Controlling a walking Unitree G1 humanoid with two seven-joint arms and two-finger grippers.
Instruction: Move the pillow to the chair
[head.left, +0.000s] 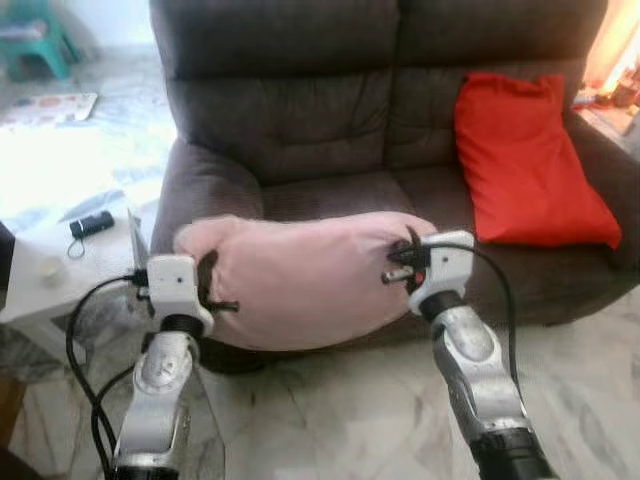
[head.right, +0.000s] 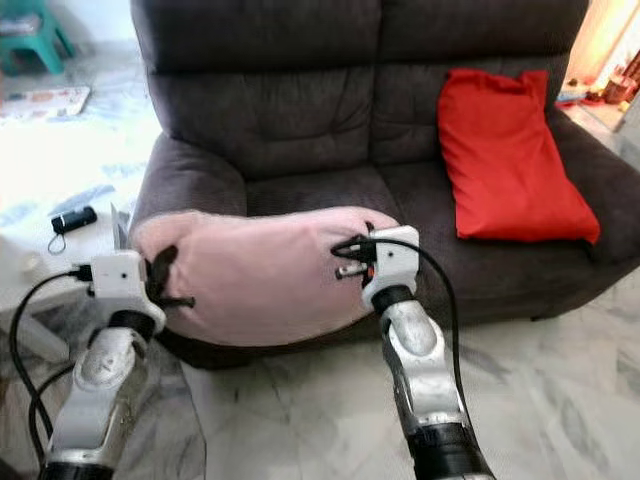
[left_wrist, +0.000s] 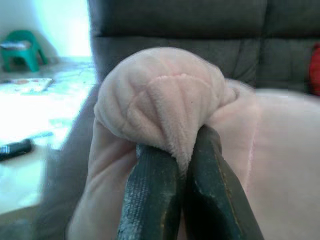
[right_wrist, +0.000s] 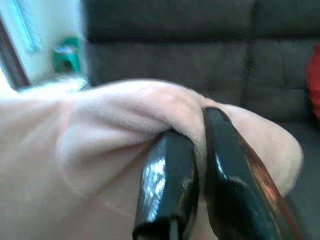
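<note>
Pale pink plush pillow (head.left: 300, 280) hangs in the air in front of the dark brown fabric sofa (head.left: 300, 120), stretched sideways between the two arms, above the front edge of the seat and the marble-patterned floor (head.left: 330, 420).

Left gripper (head.left: 207, 288) grips the pillow's left end. In the left wrist view the two black fingers (left_wrist: 150, 200) are pressed together on a bunched fold of pink plush, which bulges out just beyond the tips.

Right gripper (head.left: 412, 255) grips the pillow's right end, near the upper corner. In the right wrist view the black fingers (right_wrist: 167, 185) are clenched with a thin ridge of pink fabric pinched between them.

Pillow sags slightly in the middle, its lower edge hanging in front of the sofa's front panel.

A red cushion (head.left: 530, 160) leans tilted against the backrest on the sofa's right seat, well apart from the pink pillow.

To the robot's left, a white low table (head.left: 60, 250) carries a small black object (head.left: 90, 224). A green plastic chair (head.left: 35, 35) stands far off at the upper left, beyond a bright patch of floor.
</note>
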